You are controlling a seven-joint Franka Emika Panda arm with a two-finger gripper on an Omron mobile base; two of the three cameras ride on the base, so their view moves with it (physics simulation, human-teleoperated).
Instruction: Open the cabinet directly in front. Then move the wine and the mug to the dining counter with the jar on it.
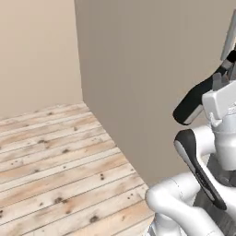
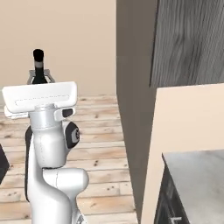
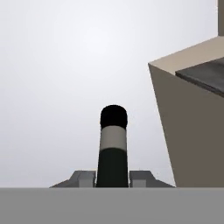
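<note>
My gripper (image 2: pixel 39 78) is raised above the white hand, shut on the wine (image 2: pixel 38 64). The bottle's dark capped neck sticks up between the fingers. In the hand view the same neck (image 3: pixel 113 144), black with a grey band, rises between the two fingertips of the gripper (image 3: pixel 113 176). The lower part of the bottle is hidden by the hand. The dark grey wood-grain cabinet (image 2: pixel 192 39) hangs at the upper right, well apart from the gripper. The mug, the jar and the dining counter are out of view.
A tall beige wall panel (image 1: pixel 147 83) stands close on the arm's right, with a light plank floor (image 1: pixel 55 166) open to the left. A small marble worktop (image 2: pixel 199 173) over a dark base cabinet (image 2: pixel 168 201) sits at the lower right.
</note>
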